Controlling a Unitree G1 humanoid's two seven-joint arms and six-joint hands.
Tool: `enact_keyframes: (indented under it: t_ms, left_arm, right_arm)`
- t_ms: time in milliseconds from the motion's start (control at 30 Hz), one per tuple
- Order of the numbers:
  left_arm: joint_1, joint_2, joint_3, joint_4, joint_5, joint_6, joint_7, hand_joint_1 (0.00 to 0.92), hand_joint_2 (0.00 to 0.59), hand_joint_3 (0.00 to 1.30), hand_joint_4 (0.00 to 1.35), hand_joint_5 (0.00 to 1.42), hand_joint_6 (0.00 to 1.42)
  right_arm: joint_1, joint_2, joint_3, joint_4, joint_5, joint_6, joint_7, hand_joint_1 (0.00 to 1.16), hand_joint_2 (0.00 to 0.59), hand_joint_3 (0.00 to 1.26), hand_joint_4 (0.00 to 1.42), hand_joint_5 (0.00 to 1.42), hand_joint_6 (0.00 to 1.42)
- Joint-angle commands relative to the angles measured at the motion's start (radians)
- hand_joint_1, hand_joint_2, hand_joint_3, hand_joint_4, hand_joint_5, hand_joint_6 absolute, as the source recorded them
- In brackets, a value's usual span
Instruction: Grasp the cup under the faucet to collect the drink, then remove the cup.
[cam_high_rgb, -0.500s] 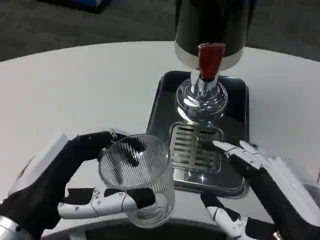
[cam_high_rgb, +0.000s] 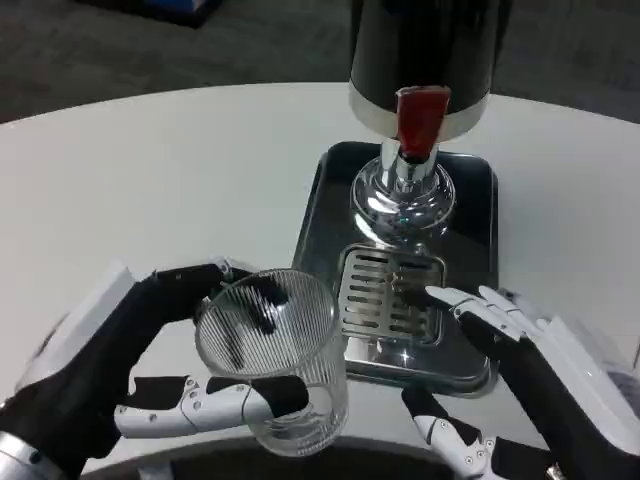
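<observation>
Your left robot hand held the ribbed glass cup at the near table edge, left of the steel drip tray, not yet under the red-handled faucet. Your right robot hand hovered empty, fingers spread, beside the tray's grate, probably ready for the tap.

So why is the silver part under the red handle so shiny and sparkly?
In the head view, the room's lights glare off the chrome base and the grated drip tray, making bright white spots. The glass cup in the left hand catches pale streaks too, while the dark tank reflects little.
</observation>
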Motion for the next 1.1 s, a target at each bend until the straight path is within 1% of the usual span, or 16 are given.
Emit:
enact_keyframes:
  t_ms: [33, 500, 633, 700, 800, 900, 1033, 1100]
  left_arm:
    - [-0.013, 0.005, 0.01, 0.005, -0.011, -0.028, 0.008, 0.549, 0.021, 0.72, 0.77, 0.81, 0.52]
    - [-0.063, 0.017, 0.034, 0.099, -0.008, -0.058, 0.016, 0.548, 0.02, 0.72, 0.77, 0.81, 0.53]
    - [-0.146, 0.041, 0.058, 0.2, -0.011, -0.076, 0.022, 0.545, 0.022, 0.72, 0.77, 0.81, 0.53]
    - [-0.185, 0.051, 0.06, 0.252, -0.004, -0.091, 0.027, 0.543, 0.023, 0.72, 0.77, 0.81, 0.53]
    - [-0.246, 0.063, 0.048, 0.33, 0.02, -0.115, 0.046, 0.541, 0.023, 0.72, 0.77, 0.81, 0.53]
    - [-0.294, 0.065, 0.034, 0.392, 0.052, -0.132, 0.072, 0.54, 0.023, 0.72, 0.77, 0.81, 0.53]
    - [-0.358, 0.053, 0.003, 0.475, 0.103, -0.142, 0.121, 0.538, 0.023, 0.72, 0.77, 0.8, 0.52]
    - [-0.391, 0.043, -0.028, 0.518, 0.136, -0.144, 0.153, 0.538, 0.024, 0.72, 0.76, 0.79, 0.52]
  right_arm:
    - [0.004, 0.008, -0.002, -0.003, 0.007, -0.016, -0.01, 0.58, 0.435, 0.21, 0.16, 0.09, 0.0]
    - [0.006, 0.019, 0.003, 0.002, 0.002, -0.015, -0.006, 0.58, 0.44, 0.22, 0.16, 0.09, 0.0]
    - [0.011, 0.022, 0.004, 0.001, 0.002, -0.018, -0.007, 0.58, 0.44, 0.22, 0.16, 0.09, 0.0]
    - [0.013, 0.023, 0.002, -0.001, 0.002, -0.018, -0.007, 0.58, 0.44, 0.22, 0.16, 0.09, 0.0]
    - [0.017, 0.023, 0.0, -0.005, 0.003, -0.018, -0.006, 0.58, 0.44, 0.22, 0.16, 0.09, 0.0]
    - [0.019, 0.024, -0.003, -0.009, 0.004, -0.018, -0.005, 0.58, 0.44, 0.22, 0.16, 0.09, 0.0]
    - [0.02, 0.025, -0.003, -0.01, 0.006, -0.018, -0.004, 0.58, 0.441, 0.22, 0.16, 0.09, 0.0]
    - [0.019, 0.026, -0.002, -0.009, 0.007, -0.017, -0.004, 0.58, 0.441, 0.22, 0.16, 0.09, 0.0]
